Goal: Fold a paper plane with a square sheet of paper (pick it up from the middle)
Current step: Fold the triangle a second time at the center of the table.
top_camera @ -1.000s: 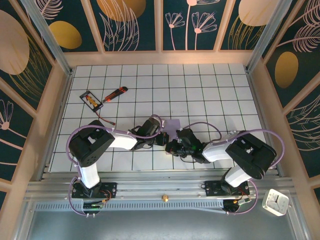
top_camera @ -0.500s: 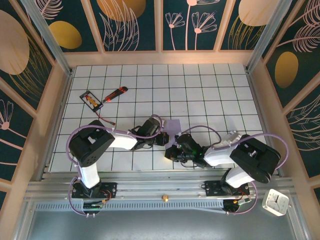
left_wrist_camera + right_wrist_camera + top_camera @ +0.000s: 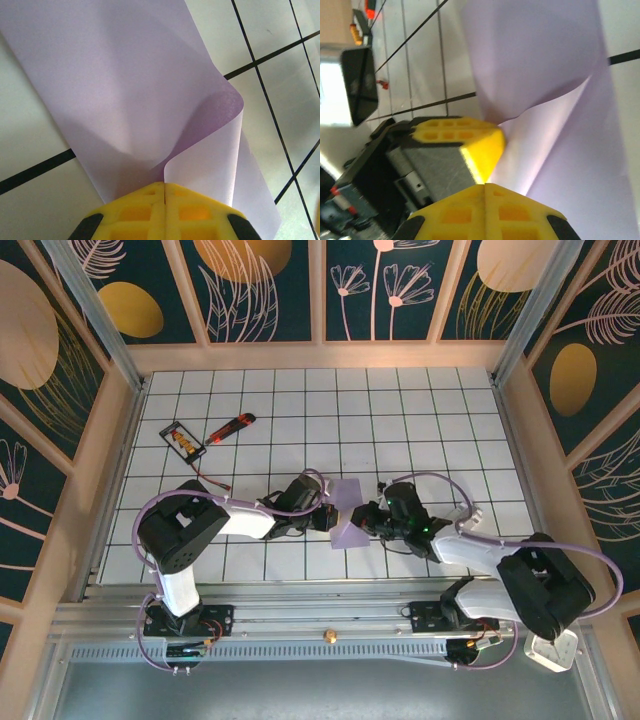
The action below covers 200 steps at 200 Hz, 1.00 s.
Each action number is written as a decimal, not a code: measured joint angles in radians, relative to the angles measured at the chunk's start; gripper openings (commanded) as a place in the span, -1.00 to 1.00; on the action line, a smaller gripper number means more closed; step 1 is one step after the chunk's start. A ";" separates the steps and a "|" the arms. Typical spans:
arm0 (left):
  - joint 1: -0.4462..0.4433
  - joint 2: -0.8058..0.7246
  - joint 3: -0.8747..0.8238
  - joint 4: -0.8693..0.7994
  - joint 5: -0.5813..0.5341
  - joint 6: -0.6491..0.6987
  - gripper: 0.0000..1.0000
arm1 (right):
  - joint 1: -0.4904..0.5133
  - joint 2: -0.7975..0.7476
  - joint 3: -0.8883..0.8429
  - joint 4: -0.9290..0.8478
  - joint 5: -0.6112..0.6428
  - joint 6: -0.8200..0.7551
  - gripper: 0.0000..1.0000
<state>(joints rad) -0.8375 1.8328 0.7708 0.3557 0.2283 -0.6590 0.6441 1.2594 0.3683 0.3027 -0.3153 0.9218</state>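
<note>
Both shut tight, left pincer (image 3: 165, 185) and right pincer (image 3: 485, 187), but only the left pinches a pale lavender sheet (image 3: 125, 90), its edge curled over.

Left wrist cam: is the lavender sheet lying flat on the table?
No, the square sheet of paper curls up off the tiles into the left gripper, which is shut on its edge.

Left hand (image 3: 332, 518), right hand (image 3: 367, 520) crowd the sheet (image 3: 348, 502) — knife (image 3: 230, 427), card (image 3: 183, 440) back-left.

A robot lab test cell: gridded white tabletop (image 3: 400, 410), aluminium mounting rail (image 3: 330, 616), floral-printed enclosure panels (image 3: 270, 290).
</note>
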 measured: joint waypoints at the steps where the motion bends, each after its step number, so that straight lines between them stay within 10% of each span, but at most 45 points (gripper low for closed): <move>1: 0.000 0.000 0.001 0.000 0.000 0.000 -1.00 | -0.001 0.002 0.001 0.000 0.000 0.000 -1.00; 171: 0.000 0.010 0.034 -0.043 0.000 0.022 -1.00 | -0.055 0.285 0.087 0.058 -0.029 -0.095 -1.00; 200: 0.000 0.010 0.048 -0.069 -0.002 0.029 -0.65 | -0.059 0.287 0.080 0.074 -0.034 -0.106 -1.00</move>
<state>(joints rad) -0.8379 1.8423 0.8188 0.2867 0.2268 -0.6300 0.5854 1.5463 0.4488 0.3771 -0.3496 0.8162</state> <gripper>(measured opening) 0.084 0.057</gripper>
